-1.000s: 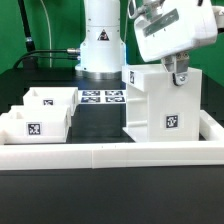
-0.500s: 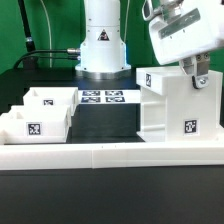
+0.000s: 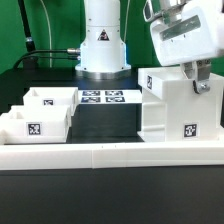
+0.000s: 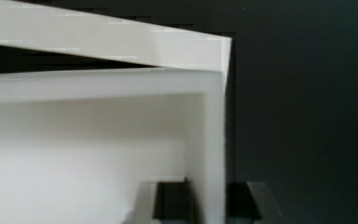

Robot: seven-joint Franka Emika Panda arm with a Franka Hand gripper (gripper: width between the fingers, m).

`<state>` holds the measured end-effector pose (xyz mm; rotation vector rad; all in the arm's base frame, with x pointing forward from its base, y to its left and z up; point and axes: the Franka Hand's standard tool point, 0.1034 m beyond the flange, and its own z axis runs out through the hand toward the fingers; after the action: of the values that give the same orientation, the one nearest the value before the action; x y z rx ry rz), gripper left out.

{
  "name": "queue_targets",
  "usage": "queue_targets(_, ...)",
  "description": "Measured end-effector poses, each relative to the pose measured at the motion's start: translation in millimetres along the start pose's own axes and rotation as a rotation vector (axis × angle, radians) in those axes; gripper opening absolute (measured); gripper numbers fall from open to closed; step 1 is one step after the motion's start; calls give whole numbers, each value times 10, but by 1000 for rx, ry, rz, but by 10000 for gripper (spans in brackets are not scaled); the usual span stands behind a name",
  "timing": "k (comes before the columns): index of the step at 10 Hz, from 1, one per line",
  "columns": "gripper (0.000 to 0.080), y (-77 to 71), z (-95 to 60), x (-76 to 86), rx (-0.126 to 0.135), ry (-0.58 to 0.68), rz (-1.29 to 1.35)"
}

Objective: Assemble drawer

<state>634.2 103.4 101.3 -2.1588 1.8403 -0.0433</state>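
The white drawer casing (image 3: 180,105) stands upright at the exterior view's right, with square tags on its front and side. My gripper (image 3: 199,80) is shut on the casing's top front wall, one finger on each side. In the wrist view the thin white wall (image 4: 213,120) runs between my two dark fingertips (image 4: 172,205), with my gripper (image 4: 213,206) closed around it. Two small shallow white trays (image 3: 38,117) (image 3: 52,98) with tags sit one behind the other at the exterior view's left.
The marker board (image 3: 103,98) lies flat at the back middle, in front of the robot base (image 3: 103,45). A long low white border wall (image 3: 110,152) runs along the front and up the right side, close to the casing.
The casing has slid toward the exterior view's right with my gripper on its wall. Most of that shift came earlier; it has barely moved in the last half second. The trays have not moved.
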Motion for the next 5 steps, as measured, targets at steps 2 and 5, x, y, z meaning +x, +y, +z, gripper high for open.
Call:
queue_targets(2, 57, -17, 13, 24, -18, -8, 4)
queue_targets(5, 57, -24, 9, 37, -24, -10, 2)
